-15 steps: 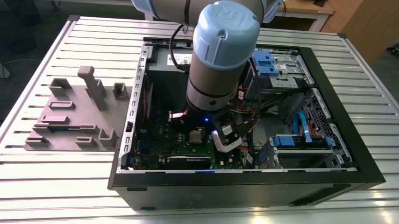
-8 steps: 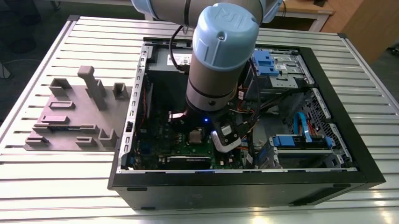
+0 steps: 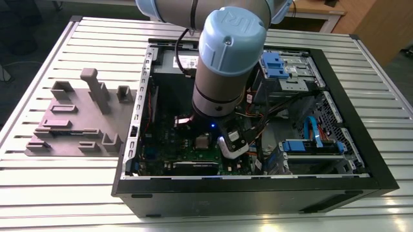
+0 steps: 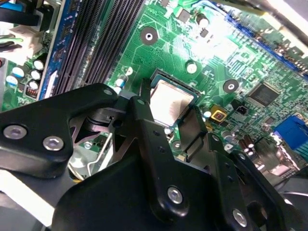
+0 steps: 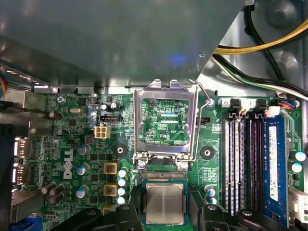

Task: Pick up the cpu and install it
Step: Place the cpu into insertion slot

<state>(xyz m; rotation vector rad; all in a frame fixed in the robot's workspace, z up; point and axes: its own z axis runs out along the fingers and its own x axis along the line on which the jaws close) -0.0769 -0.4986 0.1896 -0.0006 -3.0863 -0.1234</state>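
Down on the green board [image 5: 72, 144], your chip [image 5: 164, 203] is held flat at its square seat, right beside the open silver frame [image 5: 166, 91]. You can see its top is square, smooth and shiny grey. Your gripper [image 4: 169, 108] grips it by its edges, one black finger [image 4: 144, 120] on each side.

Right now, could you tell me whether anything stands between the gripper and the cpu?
Nothing visible: the gripper is right at the cpu, and the hinged socket frame stands flipped open, clear of it.
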